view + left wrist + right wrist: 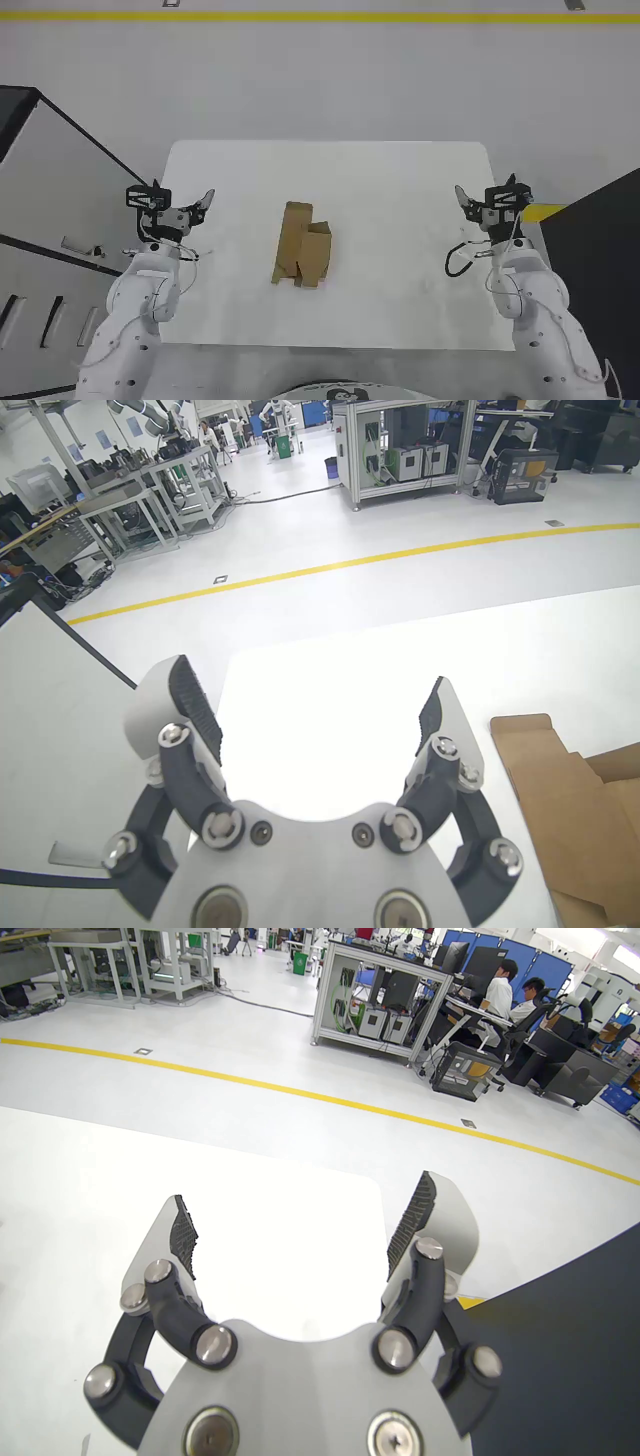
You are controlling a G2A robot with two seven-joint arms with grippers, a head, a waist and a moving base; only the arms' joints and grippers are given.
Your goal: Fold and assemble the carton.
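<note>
A brown cardboard carton lies near the middle of the white table, partly folded, with flaps standing up. In the left wrist view its edge shows as brown carton beside the gripper. My left gripper hovers over the table's left edge, open, with nothing between its fingers. My right gripper is over the table's right edge, open as well and holding nothing; its fingers frame bare table. Both grippers are well apart from the carton.
A dark panel stands off the table's right side and a black-framed panel off its left. A yellow floor line runs beyond the far edge. Bare table surface surrounds the carton.
</note>
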